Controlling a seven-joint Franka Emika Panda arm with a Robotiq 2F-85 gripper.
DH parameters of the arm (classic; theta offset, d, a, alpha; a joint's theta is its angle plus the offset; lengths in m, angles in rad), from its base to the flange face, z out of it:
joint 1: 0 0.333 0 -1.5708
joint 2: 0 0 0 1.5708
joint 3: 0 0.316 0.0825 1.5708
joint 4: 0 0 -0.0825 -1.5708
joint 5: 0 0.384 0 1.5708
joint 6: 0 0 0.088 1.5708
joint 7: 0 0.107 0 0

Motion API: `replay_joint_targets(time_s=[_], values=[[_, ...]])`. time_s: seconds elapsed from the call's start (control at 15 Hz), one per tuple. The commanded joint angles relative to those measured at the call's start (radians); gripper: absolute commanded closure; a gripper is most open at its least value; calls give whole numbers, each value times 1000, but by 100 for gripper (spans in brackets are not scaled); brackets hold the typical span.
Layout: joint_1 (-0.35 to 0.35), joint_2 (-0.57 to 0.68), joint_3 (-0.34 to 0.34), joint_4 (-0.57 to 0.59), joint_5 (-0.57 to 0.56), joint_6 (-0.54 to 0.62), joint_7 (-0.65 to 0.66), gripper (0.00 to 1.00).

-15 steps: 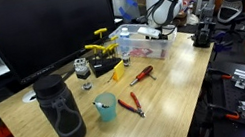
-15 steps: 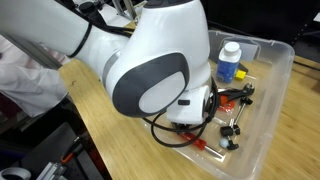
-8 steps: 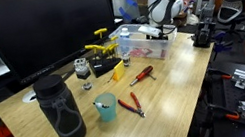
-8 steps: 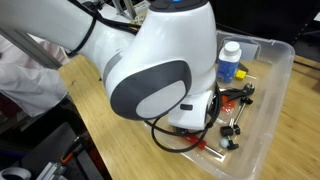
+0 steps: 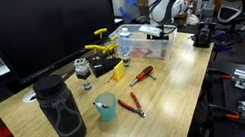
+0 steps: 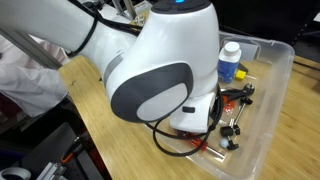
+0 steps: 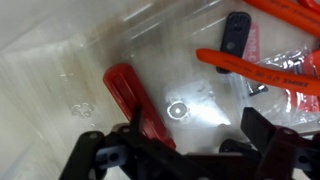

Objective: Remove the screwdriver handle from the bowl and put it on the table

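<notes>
The screwdriver handle [image 7: 134, 100] is red and lies on the floor of the bowl [image 7: 60, 70], a clear plastic tub, in the wrist view. My gripper [image 7: 195, 150] is open inside the bowl. Its left finger is beside the handle's near end and its right finger is well apart from it. In an exterior view the bowl [image 5: 144, 46] stands at the far end of the wooden table [image 5: 175, 79] with my gripper [image 5: 160, 28] lowered into it. In an exterior view my wrist hides much of the bowl [image 6: 275, 110].
The bowl also holds orange-and-black clamps [image 7: 260, 65] [image 6: 235, 100] and a blue-and-white bottle [image 6: 230, 62]. On the table stand a black bottle [image 5: 61, 110], a teal cup [image 5: 106, 107], a red screwdriver [image 5: 141, 74], red pliers [image 5: 134, 104] and a yellow tool [image 5: 117, 69].
My wrist has shifted slightly further over the bowl. Nothing has been taken hold of.
</notes>
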Motion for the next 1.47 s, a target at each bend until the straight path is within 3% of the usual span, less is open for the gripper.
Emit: replay_joint_targets(time_s=[0.0, 0.53, 1.2, 1.27, 1.4], values=[[7, -16, -14, -7, 8, -18, -40, 0], [10, -56, -31, -20, -17, -115, -78, 0], [-2, 52, -12, 7, 20, -90, -100, 0], [-5, 52, -9, 7, 27, -87, -100, 25], [-9, 48, -8, 6, 40, -89, -94, 32]])
